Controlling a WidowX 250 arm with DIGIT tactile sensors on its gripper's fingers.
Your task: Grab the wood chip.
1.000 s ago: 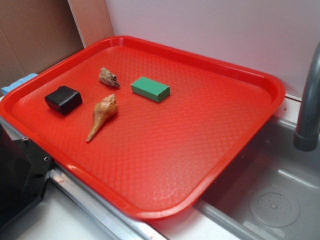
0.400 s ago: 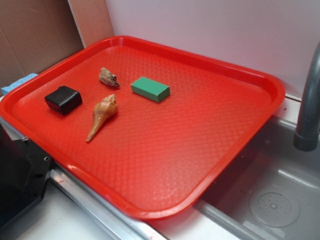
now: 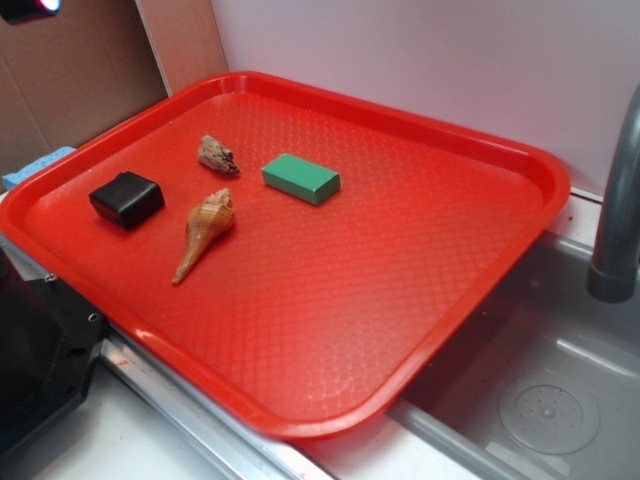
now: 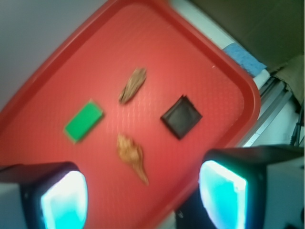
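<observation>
Red and dimpled, the tray [image 3: 400,260] fills most of the exterior view, resting over the edge of a grey sink [image 3: 540,400] whose drain shows at lower right, with a grey faucet pipe [image 3: 615,210] rising beside it and a pale wall behind. Nearest on the tray lies the seashell [image 3: 203,232] — orange-tan, spiral, its pointed tail aimed at the near rim. Just left of it and a little farther back sits a black block [image 3: 127,198]. Beyond the shell comes the wood chip [image 3: 217,155], a small rough tan chunk with dark patches, lying loose on the tray floor between the black block and the green block [image 3: 300,178], apart from both. Farther still, brown cardboard [image 3: 70,70] stands at the left, with a blue sponge [image 3: 35,165] peeking past the tray's rim. From the wrist view the tool [image 4: 143,200] hangs well above the tray, its two dark fingers [image 4: 224,191] with glowing cyan pads spread wide at the bottom of the frame, holding nothing. Between and above them in that somewhat blurred view show the seashell [image 4: 132,156], then the black block [image 4: 181,116] and the green block [image 4: 84,120] — and beyond those the wood chip [image 4: 133,85], untouched.
</observation>
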